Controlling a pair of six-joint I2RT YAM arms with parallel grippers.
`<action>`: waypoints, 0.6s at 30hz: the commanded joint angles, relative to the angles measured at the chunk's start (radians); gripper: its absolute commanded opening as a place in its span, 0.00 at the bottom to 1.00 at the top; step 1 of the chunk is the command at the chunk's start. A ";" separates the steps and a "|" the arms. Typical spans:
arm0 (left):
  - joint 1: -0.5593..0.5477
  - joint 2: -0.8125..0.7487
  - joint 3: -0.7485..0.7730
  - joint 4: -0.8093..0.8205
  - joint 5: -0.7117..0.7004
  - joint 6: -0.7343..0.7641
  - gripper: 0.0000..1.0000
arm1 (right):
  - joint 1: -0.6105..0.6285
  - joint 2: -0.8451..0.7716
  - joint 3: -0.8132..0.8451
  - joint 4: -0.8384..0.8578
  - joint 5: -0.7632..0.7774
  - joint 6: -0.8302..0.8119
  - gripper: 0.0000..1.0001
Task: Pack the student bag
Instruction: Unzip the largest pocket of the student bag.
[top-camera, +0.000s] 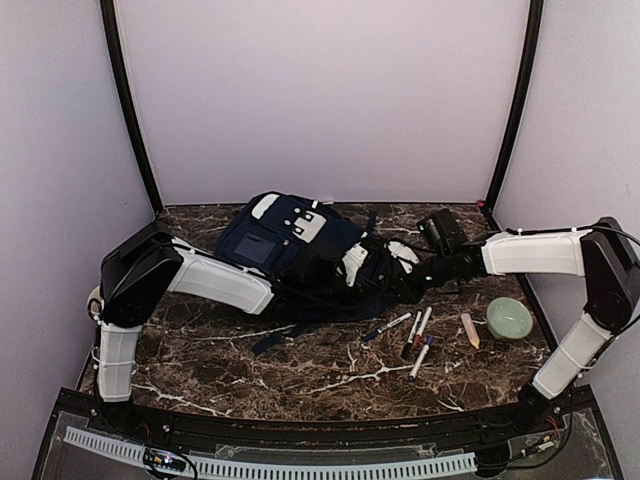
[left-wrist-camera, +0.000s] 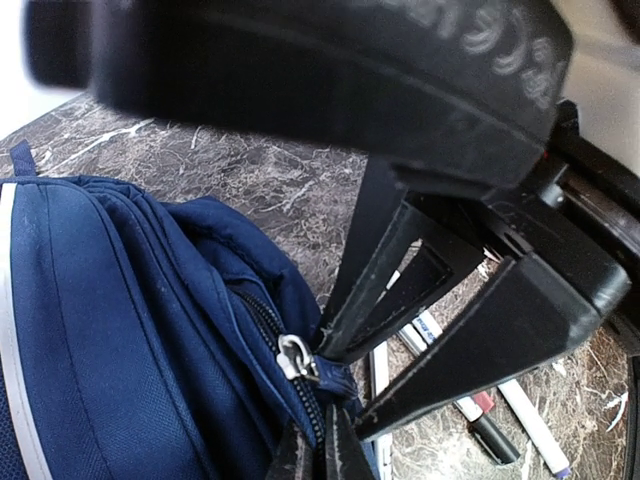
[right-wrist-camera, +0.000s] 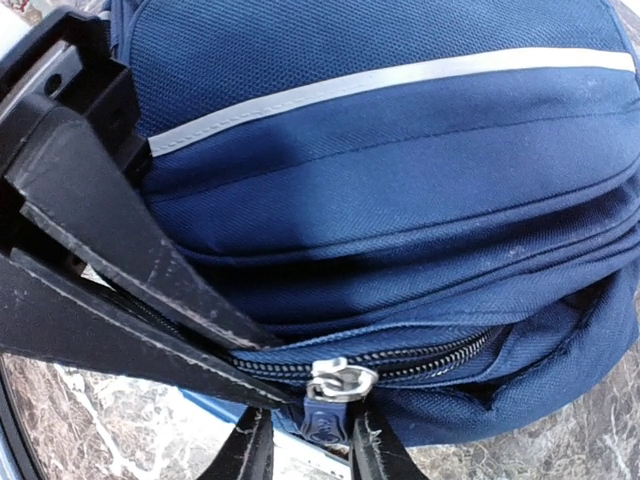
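1. Nearest me, right of centre on the dark marble tabletop (top-camera: 230, 385), a few marker pens (top-camera: 386, 327) lie loose and close together. A stubby pencil (top-camera: 469, 330) lies just to their right, with a pale green bowl (top-camera: 510, 318) beside it.
2. Behind them, the navy student bag (top-camera: 290, 245) lies flat mid-table toward the back wall, its front pocket facing up. Both arms reach in to the end nearest the pens.
3. The left gripper (left-wrist-camera: 322, 452) has its fingers pinched together on the bag's zip line, just beside the metal slider (right-wrist-camera: 340, 380).
4. The right gripper (right-wrist-camera: 315, 452) has its fingers apart, one on either side of the blue pull tab (right-wrist-camera: 325, 425) hanging from that slider. A gap shows on one side.
5. The zip teeth look parted on one side of the slider. I can't tell what is inside the bag.
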 joint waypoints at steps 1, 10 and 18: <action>-0.008 -0.076 -0.003 0.164 0.053 -0.003 0.00 | 0.005 0.036 0.016 0.041 0.072 0.009 0.21; -0.007 -0.124 -0.071 0.104 0.016 0.039 0.00 | -0.051 -0.048 0.021 -0.045 0.003 -0.022 0.00; -0.008 -0.248 -0.237 -0.026 -0.023 0.104 0.00 | -0.140 -0.012 0.035 -0.203 -0.051 -0.107 0.00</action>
